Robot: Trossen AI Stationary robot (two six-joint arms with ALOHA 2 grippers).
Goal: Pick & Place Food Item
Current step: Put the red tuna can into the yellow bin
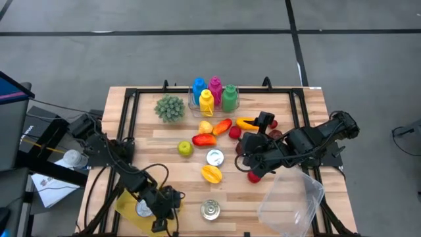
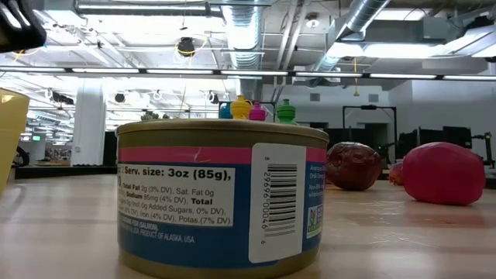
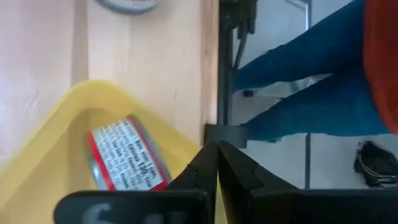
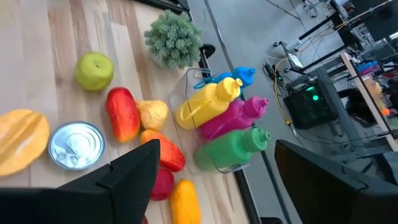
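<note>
High view shows the wooden table (image 1: pixel 148 141) with the left gripper (image 1: pixel 172 197) low at the near left, over a yellow bin (image 1: pixel 126 204) that holds a can with a red label (image 3: pixel 124 155). Its jaws are shut; in the left wrist view the two dark fingers (image 3: pixel 208 168) meet at the bin's rim, and whether they pinch the rim cannot be told. A second can, the tuna can (image 1: pixel 210 210), stands on the table just right of that gripper; it fills the low view (image 2: pixel 221 198). A person's legs in blue trousers (image 3: pixel 298 93) show beyond the table edge in the left wrist view.

The right gripper (image 1: pixel 253 161) hovers right of centre, jaws wide apart and holding nothing. Below and beside it lie dark red fruit (image 1: pixel 254 176), and a clear plastic container (image 1: pixel 293 201) sits at the near right.

The loose food lies mid-table: a green apple (image 1: pixel 185 149), a red and orange pepper (image 1: pixel 204 139), an orange piece (image 1: pixel 222 126), a yellow pear shape (image 1: pixel 205 127), a silver-topped can (image 1: pixel 215 157), a yellow-orange fruit (image 1: pixel 211 174) and a banana (image 1: pixel 247 123). At the far edge stand a green leafy plant (image 1: pixel 170 108) and a clear rack with four bottles (image 1: pixel 214 95), blue, yellow, pink and green.
</note>
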